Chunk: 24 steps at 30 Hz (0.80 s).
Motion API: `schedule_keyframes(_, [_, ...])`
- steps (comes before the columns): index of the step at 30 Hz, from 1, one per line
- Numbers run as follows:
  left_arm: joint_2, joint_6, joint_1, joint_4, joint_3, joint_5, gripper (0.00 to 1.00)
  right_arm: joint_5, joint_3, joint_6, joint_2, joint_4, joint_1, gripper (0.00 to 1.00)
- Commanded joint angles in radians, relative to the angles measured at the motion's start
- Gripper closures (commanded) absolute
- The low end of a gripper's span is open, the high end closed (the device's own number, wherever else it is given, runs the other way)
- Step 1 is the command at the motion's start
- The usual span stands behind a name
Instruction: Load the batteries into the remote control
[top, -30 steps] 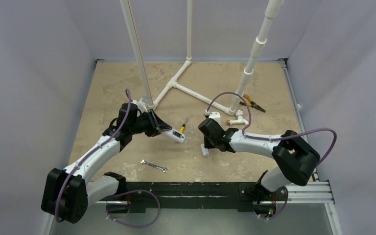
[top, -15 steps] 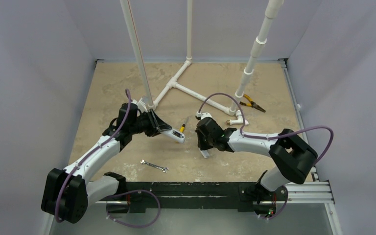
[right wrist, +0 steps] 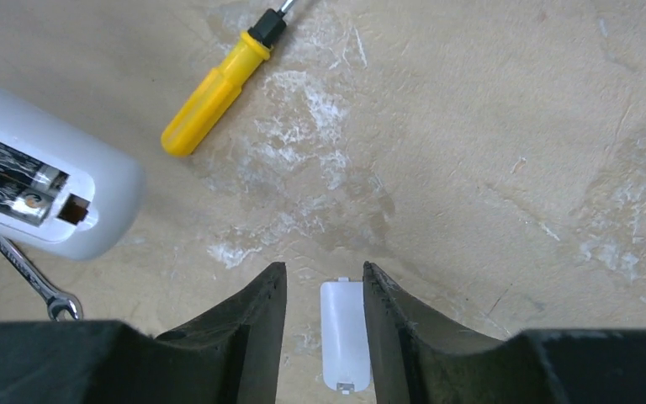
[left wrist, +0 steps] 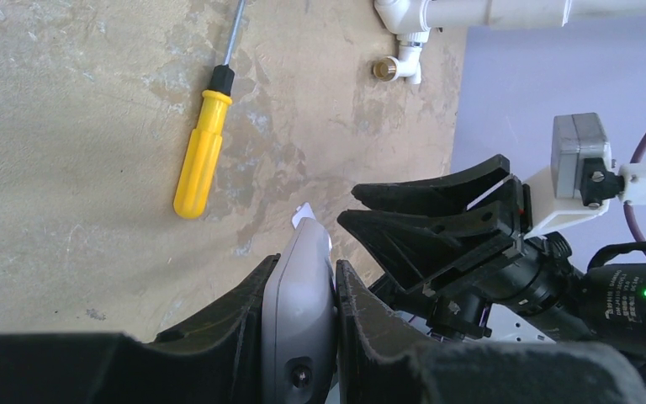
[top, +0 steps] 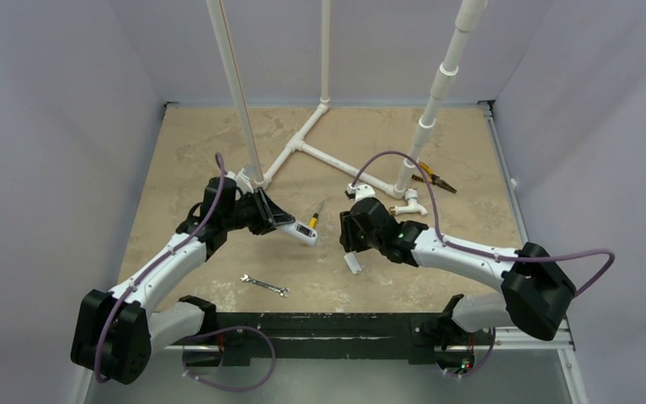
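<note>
My left gripper [top: 273, 217] is shut on the white remote control [top: 299, 228] and holds it above the table with its back open. In the right wrist view, batteries [right wrist: 4, 181] sit in the remote's [right wrist: 92, 181] open compartment. In the left wrist view the remote [left wrist: 299, 311] is clamped between both fingers. My right gripper [top: 352, 246] is open and low over the table. Its fingers are above the white battery cover [right wrist: 343, 337], which lies flat on the table [top: 352, 263].
A yellow-handled screwdriver [top: 313, 217] lies between the two grippers. A small wrench [top: 264, 285] lies near the front edge. Yellow pliers [top: 433, 178] lie at the back right. A white PVC pipe frame [top: 303, 147] with upright pipes stands at the back.
The right arm's elbow has swung out to the right and the right gripper has shifted slightly over the battery cover. The left arm and the remote have not moved.
</note>
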Motion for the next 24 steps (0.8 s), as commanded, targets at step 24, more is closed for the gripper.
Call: schedule_keyframes(24, [-0.008, 0.01, 0.011, 0.025, 0.026, 0.011, 1.0, 0.022, -0.008, -0.007, 0.133, -0.226, 0.127, 0.54])
